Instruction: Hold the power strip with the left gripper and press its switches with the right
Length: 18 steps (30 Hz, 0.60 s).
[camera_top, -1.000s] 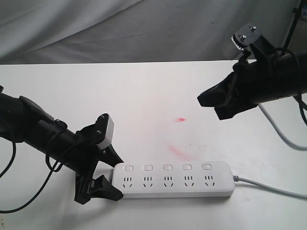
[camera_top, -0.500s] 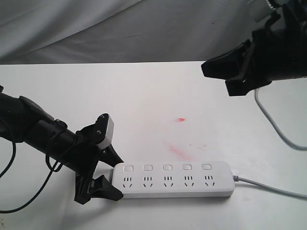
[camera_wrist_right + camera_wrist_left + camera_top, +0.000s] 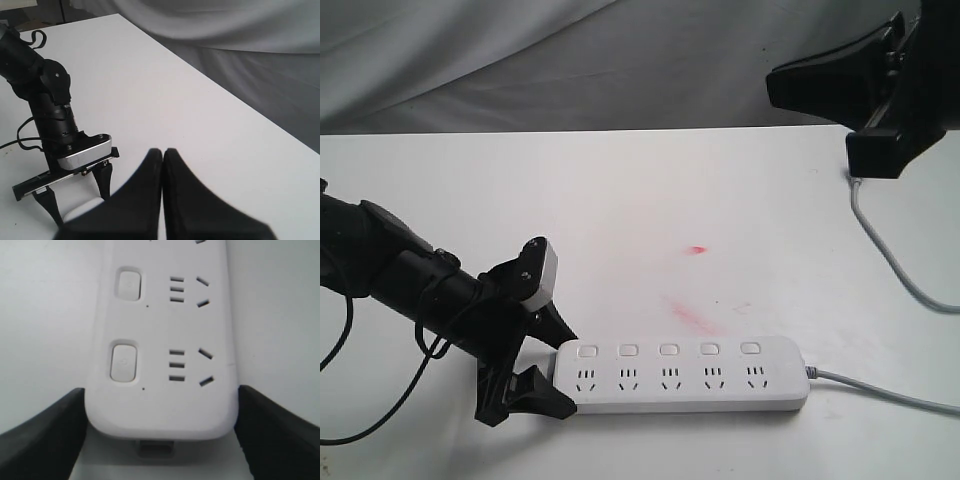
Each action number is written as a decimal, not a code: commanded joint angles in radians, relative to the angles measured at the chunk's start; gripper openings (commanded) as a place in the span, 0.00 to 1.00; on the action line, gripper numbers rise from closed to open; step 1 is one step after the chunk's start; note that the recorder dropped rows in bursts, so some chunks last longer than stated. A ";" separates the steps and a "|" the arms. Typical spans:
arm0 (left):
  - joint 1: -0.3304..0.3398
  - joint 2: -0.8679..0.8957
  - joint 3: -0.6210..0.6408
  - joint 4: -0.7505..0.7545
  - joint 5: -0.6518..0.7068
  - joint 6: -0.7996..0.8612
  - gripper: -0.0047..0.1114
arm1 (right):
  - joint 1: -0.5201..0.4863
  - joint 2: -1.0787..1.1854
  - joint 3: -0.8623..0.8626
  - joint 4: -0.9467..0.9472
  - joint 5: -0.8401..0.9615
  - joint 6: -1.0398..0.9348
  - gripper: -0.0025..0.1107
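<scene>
The white power strip (image 3: 685,376) lies flat near the table's front edge, its grey cord (image 3: 890,396) leaving to the right. Five square switches (image 3: 668,349) run along its far side. My left gripper (image 3: 563,375) is shut on the strip's left end. In the left wrist view both black fingers (image 3: 45,435) press the sides of the power strip (image 3: 160,330), and two switches (image 3: 123,362) show. My right gripper (image 3: 775,85) hangs high at the back right, far from the strip. Its fingers are shut on nothing, with my right gripper (image 3: 163,151) pointed over bare table.
A second grey cable (image 3: 895,260) curves over the table's right side. Red smudges (image 3: 692,315) mark the white tabletop (image 3: 620,200) behind the strip. A grey cloth (image 3: 570,60) hangs behind the table's back edge. The right wrist view shows the left arm (image 3: 47,105).
My right gripper has risen and drawn back toward the upper right, away from the strip. The left gripper and the strip have not moved.
</scene>
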 commanded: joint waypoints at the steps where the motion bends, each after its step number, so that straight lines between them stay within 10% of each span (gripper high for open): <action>1: -0.005 -0.001 -0.003 -0.005 -0.001 0.003 0.52 | -0.001 -0.007 0.002 0.018 0.007 -0.001 0.02; 18: -0.005 -0.001 -0.003 -0.005 -0.001 0.003 0.52 | -0.001 -0.007 0.002 0.018 -0.126 -0.001 0.02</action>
